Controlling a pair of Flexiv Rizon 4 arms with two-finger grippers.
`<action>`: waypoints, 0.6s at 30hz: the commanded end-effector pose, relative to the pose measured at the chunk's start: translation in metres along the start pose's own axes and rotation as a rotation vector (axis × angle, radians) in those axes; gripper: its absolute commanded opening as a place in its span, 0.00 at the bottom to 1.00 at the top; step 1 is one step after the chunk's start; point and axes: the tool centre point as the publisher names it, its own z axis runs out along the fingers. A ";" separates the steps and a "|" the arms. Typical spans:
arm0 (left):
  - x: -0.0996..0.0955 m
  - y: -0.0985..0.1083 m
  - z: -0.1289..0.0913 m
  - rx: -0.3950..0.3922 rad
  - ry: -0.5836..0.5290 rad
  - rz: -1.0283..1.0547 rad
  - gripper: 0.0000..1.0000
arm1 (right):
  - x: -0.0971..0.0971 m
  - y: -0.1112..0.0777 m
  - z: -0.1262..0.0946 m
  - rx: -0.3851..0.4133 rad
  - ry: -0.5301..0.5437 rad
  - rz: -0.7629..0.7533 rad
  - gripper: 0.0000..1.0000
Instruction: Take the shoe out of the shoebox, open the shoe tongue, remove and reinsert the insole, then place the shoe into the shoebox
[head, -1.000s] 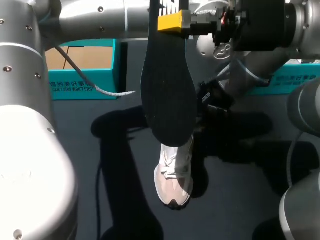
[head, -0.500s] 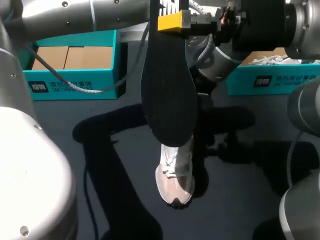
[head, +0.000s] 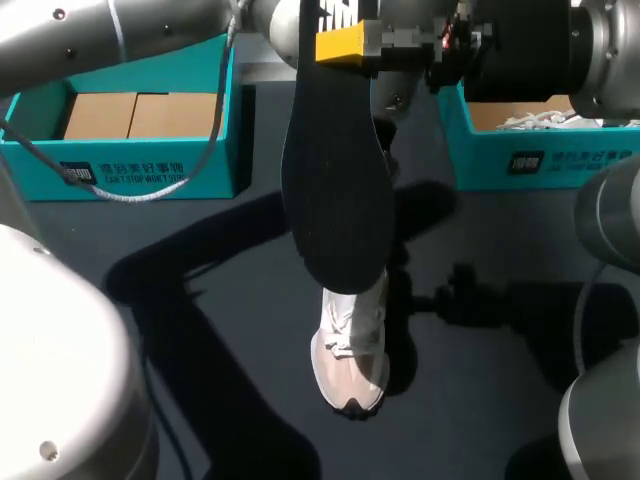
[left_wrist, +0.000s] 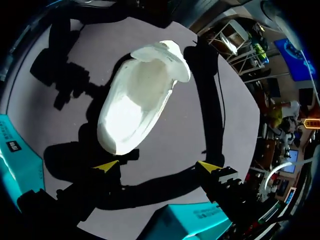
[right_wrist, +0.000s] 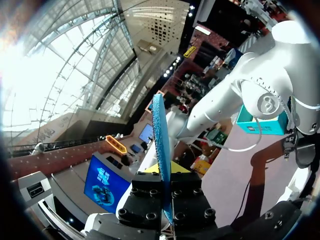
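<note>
A long black insole (head: 335, 190) hangs toe-down high over the table, and my right gripper (head: 338, 42) is shut on its heel end. In the right wrist view the insole (right_wrist: 160, 145) stands edge-on between the fingers of the right gripper (right_wrist: 166, 176). Below it a pale pink-white shoe (head: 350, 350) lies on the dark table, partly hidden by the insole. My left arm (head: 120, 30) crosses the far side; its gripper is hidden in the head view. In the left wrist view the left gripper (left_wrist: 157, 167) is open, low over the table on the far side of the shoe (left_wrist: 140, 100), whose mouth faces the camera.
A teal shoebox (head: 150, 130) with a brown cardboard floor stands at the back left. A second teal shoebox (head: 540, 150) with white paper stands at the back right. Both boxes' corners (left_wrist: 15, 155) (left_wrist: 195, 220) flank the left gripper. The table (head: 200, 330) is dark grey.
My left arm has swung up and towards the far side, uncovering both shoeboxes; its shadow has shifted. The right gripper, insole and shoe have stayed put.
</note>
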 end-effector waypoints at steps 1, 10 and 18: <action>0.015 0.004 -0.007 0.003 -0.220 -0.011 1.00 | 0.000 0.002 0.005 0.000 -0.001 0.002 0.00; 0.039 0.004 -0.036 -0.050 -0.348 -0.079 1.00 | 0.000 0.002 0.005 0.000 -0.001 0.002 0.00; 0.050 0.014 -0.056 -0.062 -0.381 -0.095 1.00 | 0.000 0.002 0.005 0.000 -0.001 0.002 0.00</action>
